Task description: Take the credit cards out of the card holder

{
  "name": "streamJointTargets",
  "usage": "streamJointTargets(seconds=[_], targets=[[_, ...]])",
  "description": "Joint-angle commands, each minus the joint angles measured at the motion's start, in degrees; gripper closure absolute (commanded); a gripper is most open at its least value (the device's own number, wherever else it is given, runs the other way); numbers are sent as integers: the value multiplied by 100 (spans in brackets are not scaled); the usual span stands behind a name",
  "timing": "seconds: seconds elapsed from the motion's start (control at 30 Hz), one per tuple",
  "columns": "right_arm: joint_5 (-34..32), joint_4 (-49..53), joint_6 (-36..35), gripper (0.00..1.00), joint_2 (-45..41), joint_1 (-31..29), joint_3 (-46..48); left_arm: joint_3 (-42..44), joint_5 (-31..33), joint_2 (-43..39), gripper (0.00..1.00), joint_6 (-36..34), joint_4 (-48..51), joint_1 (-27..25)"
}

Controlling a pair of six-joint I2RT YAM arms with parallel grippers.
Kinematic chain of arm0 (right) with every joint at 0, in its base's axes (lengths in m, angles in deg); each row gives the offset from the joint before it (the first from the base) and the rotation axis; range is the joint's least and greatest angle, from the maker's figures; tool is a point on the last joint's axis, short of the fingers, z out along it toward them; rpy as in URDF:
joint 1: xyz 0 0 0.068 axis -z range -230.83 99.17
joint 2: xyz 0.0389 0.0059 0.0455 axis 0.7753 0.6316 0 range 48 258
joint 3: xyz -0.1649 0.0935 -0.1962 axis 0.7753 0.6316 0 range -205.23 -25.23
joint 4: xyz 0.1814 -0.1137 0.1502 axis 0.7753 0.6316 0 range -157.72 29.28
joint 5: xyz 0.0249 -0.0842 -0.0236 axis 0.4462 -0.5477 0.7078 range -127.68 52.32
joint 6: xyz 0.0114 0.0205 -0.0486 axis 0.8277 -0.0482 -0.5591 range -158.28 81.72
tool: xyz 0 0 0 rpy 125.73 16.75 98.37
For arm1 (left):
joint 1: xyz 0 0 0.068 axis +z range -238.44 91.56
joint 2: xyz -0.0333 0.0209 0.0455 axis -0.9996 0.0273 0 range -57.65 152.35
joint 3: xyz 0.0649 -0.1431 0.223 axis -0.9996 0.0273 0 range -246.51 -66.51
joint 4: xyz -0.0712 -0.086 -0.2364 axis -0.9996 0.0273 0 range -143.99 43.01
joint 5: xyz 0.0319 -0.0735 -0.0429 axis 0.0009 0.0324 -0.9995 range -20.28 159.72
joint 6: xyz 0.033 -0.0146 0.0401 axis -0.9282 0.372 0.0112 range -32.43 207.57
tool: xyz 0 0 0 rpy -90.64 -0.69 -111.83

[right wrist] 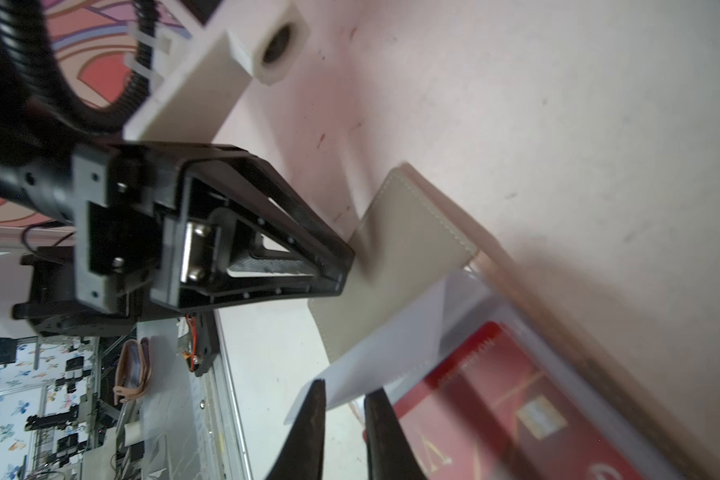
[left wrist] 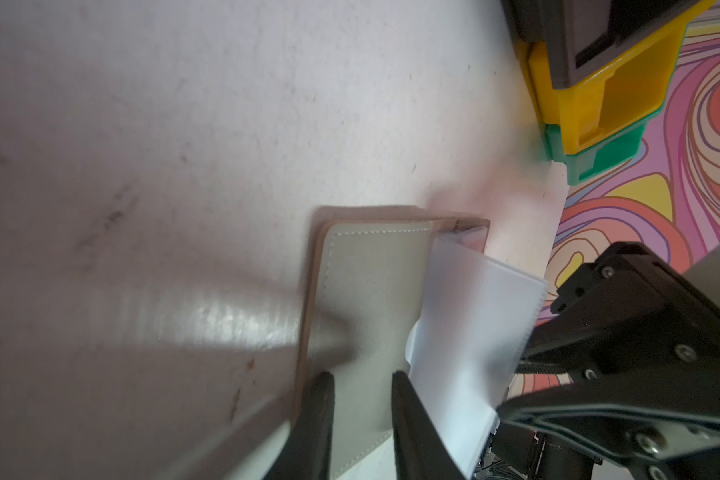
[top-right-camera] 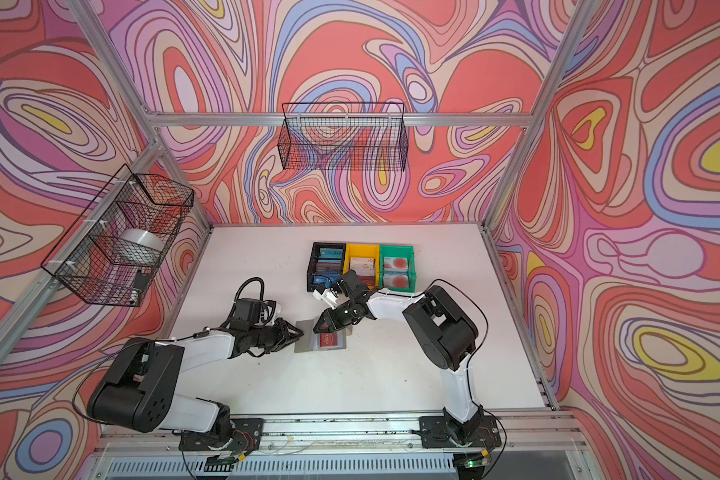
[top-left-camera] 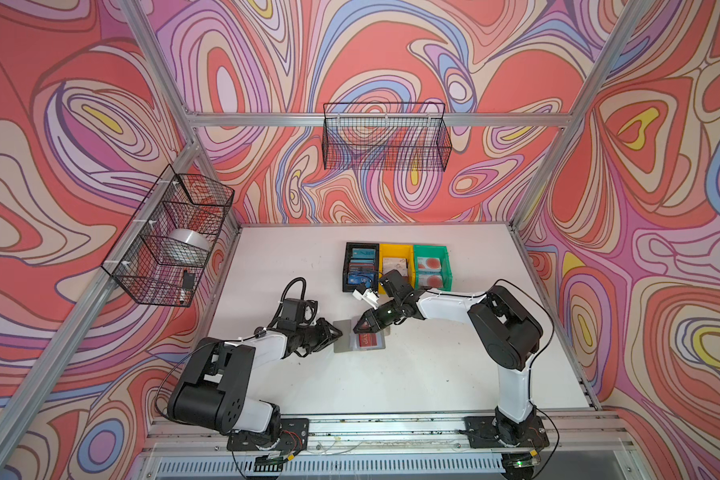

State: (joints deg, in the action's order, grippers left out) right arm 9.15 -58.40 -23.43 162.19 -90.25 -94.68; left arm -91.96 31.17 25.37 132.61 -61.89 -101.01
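Card holder [top-left-camera: 342,341] lies open mid-frame on the counter [top-left-camera: 433,374], between both claws.
Left claw [top-left-camera: 339,332], jaws slightly apart, rests on its grey left flap. Right claw [top-left-camera: 356,329], barely parted, straddles a raised clear sleeve [left wrist: 466,332], grip unclear. Dark red card [top-left-camera: 368,341] sits sleeved, lower right.

Card holder [top-left-camera: 342,338] lies on the table [top-left-camera: 433,374] before the bins [top-left-camera: 395,247].

Both arms reach low toward tabletop centre; left gripper [top-left-camera: 339,332] and right gripper [top-left-camera: 356,329] nearly meet, jaws narrowly parted.
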Motion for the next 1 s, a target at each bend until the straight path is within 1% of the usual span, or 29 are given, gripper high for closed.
streamJointTargets(seconds=[0.0, 0.2, 0.37, 0.47, 0.6, 0.67, 0.73, 0.8, 0.87, 0.97], targets=[[539, -258, 187, 78, 254, -48, -291, -104, 78, 38, 71, -141, 257, 37], [962, -400, 622, 77, 744, -91, -604, -126, 73, -69, 71, -222, 389, 36], [830, -306, 666, 77, 859, -102, -671, -113, 57, -149, 71, -285, 530, 37], [650, -132, 514, 78, 724, -102, -632, -210, 65, -285, 71, -356, 800, 37], [299, 455, 121, 77, 446, -101, -651, -348, 152, -665, 70, -511, 1366, 37], [163, 618, 39, 77, 328, -93, -629, -352, 235, -855, 70, -580, 1528, 45], [-42, 818, -20, 77, 244, -84, -622, -580, 329, -966, 70, -631, 1698, 45], [-264, 984, -52, 77, 148, -46, -584, -610, 298, -1019, 70, -630, 1815, 54], [-403, 1099, -38, 77, 59, 31, -527, -578, 108, -1099, 69, -509, 1704, 54], [-567, 1293, 0, 77, -18, 215, -452, -462, -156, -1271, 69, -202, 1256, 54]])
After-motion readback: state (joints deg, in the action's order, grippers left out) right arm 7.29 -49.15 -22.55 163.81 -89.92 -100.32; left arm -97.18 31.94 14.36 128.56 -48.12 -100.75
